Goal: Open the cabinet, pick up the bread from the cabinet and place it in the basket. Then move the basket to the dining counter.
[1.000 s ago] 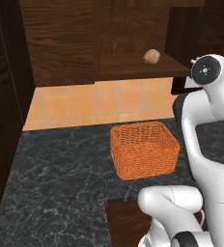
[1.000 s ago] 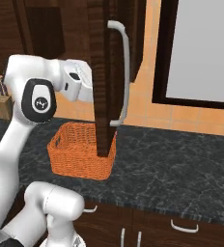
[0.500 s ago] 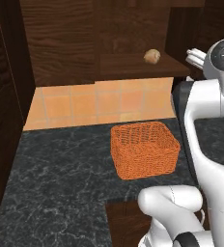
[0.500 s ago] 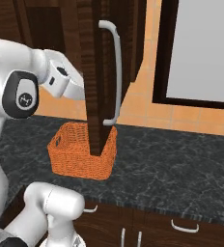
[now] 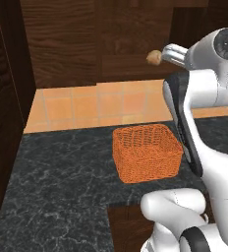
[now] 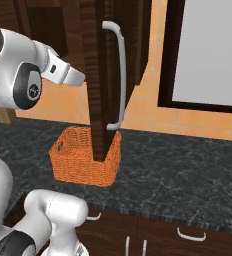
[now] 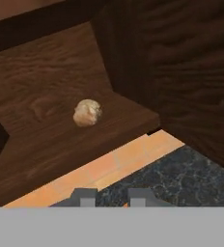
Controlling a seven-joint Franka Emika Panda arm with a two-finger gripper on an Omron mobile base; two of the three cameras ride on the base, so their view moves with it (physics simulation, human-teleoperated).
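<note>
One step of the task looks done: the cabinet (image 5: 71,44) stands open in the left base view, its wooden shelf bare to the camera, with the bread (image 5: 154,57) resting on the shelf near its right end. Below it, the orange basket (image 5: 146,152) sits empty on the black marbled counter (image 5: 57,192), well apart from the roll. The arm's hand end reaches toward the roll from the right, close to it, but the fingers are hidden here.

From the right base view, the opened cabinet door (image 6: 99,85) is seen edge-on, its long silver handle (image 6: 119,75) facing the camera and its lower edge hanging in front of the basket (image 6: 78,165). The arm's wrist points in behind the door toward the shelf.

Looking along the hand, the small tan roll (image 7: 87,113) lies alone on the shelf (image 7: 46,130), ahead of the gripper (image 7: 111,197) and a little to the left in that picture. Two dark tips stand slightly parted at the bottom edge with nothing between them, so the claw grasps nothing.

Left to do, by my judgement: close in on the roll and grip it, drop it in the basket, then carry the basket to the dining counter.
</note>
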